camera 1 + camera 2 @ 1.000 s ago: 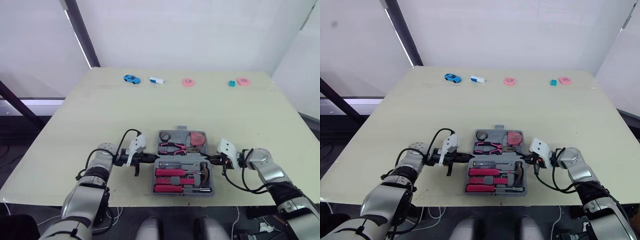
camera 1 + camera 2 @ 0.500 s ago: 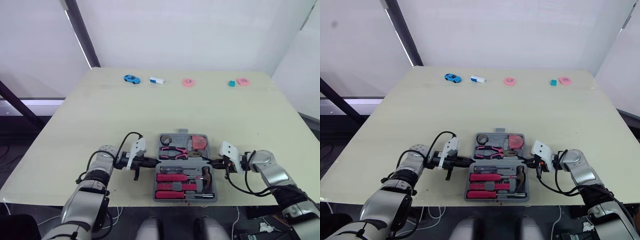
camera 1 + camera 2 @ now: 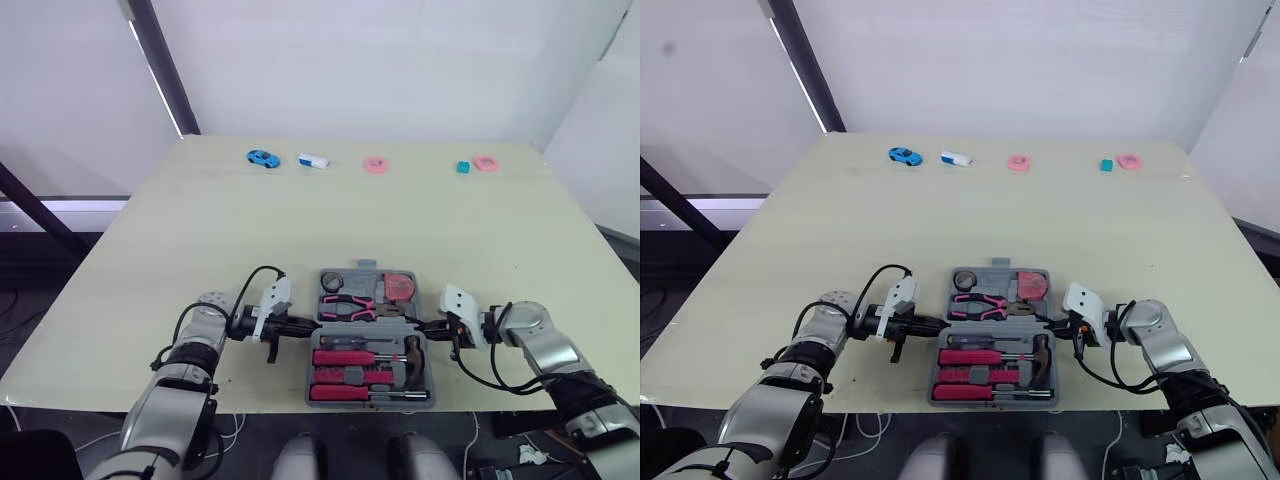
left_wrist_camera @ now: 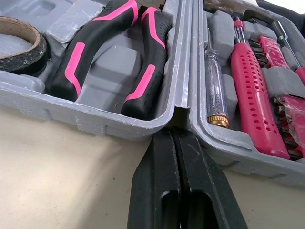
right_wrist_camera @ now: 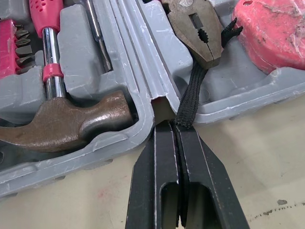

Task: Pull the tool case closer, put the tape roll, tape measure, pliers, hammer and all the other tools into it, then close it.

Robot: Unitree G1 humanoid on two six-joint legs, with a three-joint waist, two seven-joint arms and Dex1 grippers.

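The open grey plastic tool case [image 4: 95, 125] lies at 6 o'clock on the pale tabletop [image 3: 300, 220], near the front edge, with the pink-handled pliers [image 4: 114, 45] and brown-headed hammer [image 5: 71, 121] seated in their slots. The left end effector [image 4: 175, 143] is clenched at the hinge notch at the case's 9 o'clock, and the right end effector [image 5: 177, 131] is clenched likewise at 3 o'clock. To close it, fold the 12 o'clock half over evenly from both sides — first tuck in the black woven strap [image 5: 190, 90] trailing across the hinge, or it will likely get pinched

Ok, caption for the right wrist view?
Shut right gripper at the open tool case hinge, between hammer and pliers.
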